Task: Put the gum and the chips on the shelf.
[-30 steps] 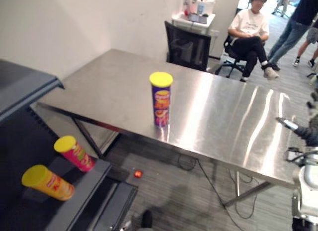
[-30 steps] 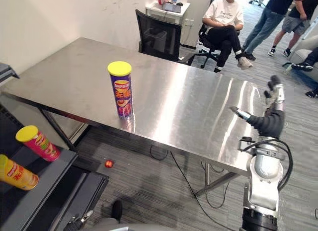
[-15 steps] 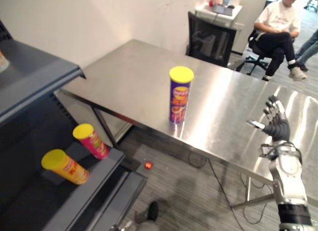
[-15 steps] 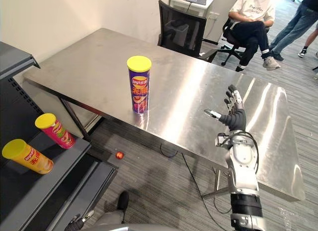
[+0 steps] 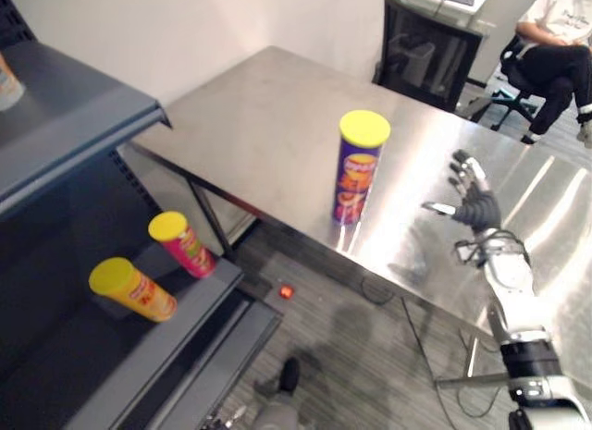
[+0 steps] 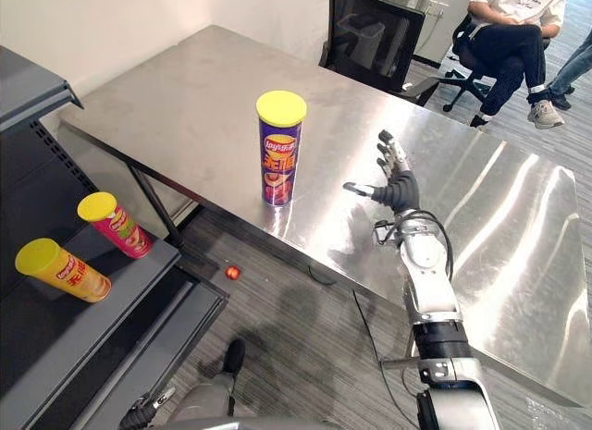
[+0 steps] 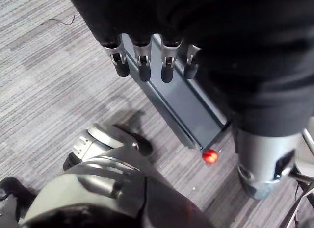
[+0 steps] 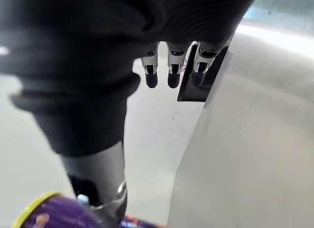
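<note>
A purple chips can (image 5: pixel 359 167) with a yellow lid stands upright near the front edge of the steel table (image 5: pixel 259 116). My right hand (image 6: pixel 396 182) hovers over the table just right of the can, fingers straight and spread, thumb pointing toward the can, holding nothing. The can's yellow lid and purple side (image 8: pixel 46 215) show close by the thumb in the right wrist view. My left hand (image 7: pixel 147 56) hangs low over the grey carpet with straight fingers (image 7: pixel 142 66), empty. On the dark shelf (image 5: pixel 166 342) at left stand a pink can (image 5: pixel 181 243) and an orange can (image 5: pixel 131 288), both yellow-lidded.
An upper shelf board (image 5: pixel 74 125) juts out at left above the cans. A small red ball (image 5: pixel 286 291) lies on the carpet under the table. A black chair (image 6: pixel 370 42) stands behind the table, and a seated person (image 6: pixel 509 28) is beyond it.
The camera has swung, shifting the whole scene. My right hand has come in over the table toward the purple can, still spread open. The cans have not moved.
</note>
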